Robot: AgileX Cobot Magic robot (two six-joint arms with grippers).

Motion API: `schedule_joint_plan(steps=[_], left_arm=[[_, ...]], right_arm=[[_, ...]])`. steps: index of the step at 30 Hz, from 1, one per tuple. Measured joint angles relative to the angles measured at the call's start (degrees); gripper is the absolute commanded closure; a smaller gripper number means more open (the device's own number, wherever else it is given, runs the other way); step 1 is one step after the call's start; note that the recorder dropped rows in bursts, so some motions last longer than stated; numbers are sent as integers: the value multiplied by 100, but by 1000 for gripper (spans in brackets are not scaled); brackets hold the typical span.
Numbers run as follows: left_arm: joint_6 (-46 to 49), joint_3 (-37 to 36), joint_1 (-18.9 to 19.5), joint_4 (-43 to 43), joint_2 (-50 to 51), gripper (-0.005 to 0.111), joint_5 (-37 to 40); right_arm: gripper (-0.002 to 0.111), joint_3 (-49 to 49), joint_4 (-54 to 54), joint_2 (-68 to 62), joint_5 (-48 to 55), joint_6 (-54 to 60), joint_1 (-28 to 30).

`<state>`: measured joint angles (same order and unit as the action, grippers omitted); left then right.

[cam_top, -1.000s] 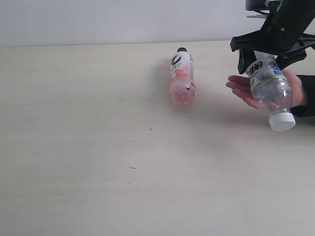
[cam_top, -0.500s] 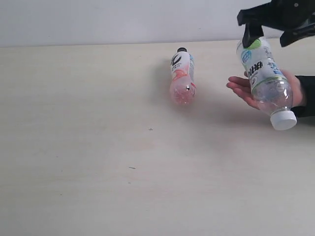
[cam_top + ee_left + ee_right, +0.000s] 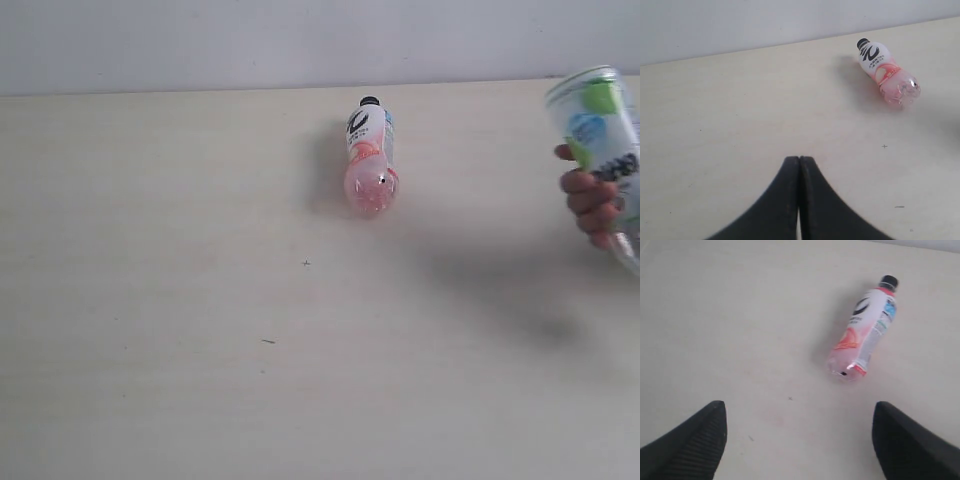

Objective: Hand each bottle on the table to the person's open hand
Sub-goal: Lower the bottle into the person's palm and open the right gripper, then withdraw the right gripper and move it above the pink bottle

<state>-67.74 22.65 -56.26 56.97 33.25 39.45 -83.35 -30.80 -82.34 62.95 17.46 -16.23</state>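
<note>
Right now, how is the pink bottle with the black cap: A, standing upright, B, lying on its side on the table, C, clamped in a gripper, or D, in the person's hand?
B: the pink bottle lies on its side on the table, with nothing touching it.

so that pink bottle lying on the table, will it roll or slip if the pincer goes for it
The pink bottle lies on its side on the table, so a sideways nudge would probably roll it. Its rounded plastic body looks smooth, so it may slip unless gripped squarely across the middle. Thin plastic likely flexes under a squeeze.
</note>
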Motion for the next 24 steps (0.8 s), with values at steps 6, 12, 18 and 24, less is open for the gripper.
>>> schedule_joint_plan(steps=[6, 12, 18, 24], left_arm=[[0, 0, 0, 0, 0, 107, 0], [0, 0, 0, 0, 0, 107, 0], [0, 0, 0, 0, 0, 107, 0], [0, 0, 0, 0, 0, 107, 0]], right_arm=[[36, 596, -658, 563, -43, 499, 0], [39, 1500, -1307, 1254, -602, 1038, 0], [39, 2500, -2321, 1932, -1079, 2072, 0], [39, 3235, -2821, 2397, -1571, 2803, 0]])
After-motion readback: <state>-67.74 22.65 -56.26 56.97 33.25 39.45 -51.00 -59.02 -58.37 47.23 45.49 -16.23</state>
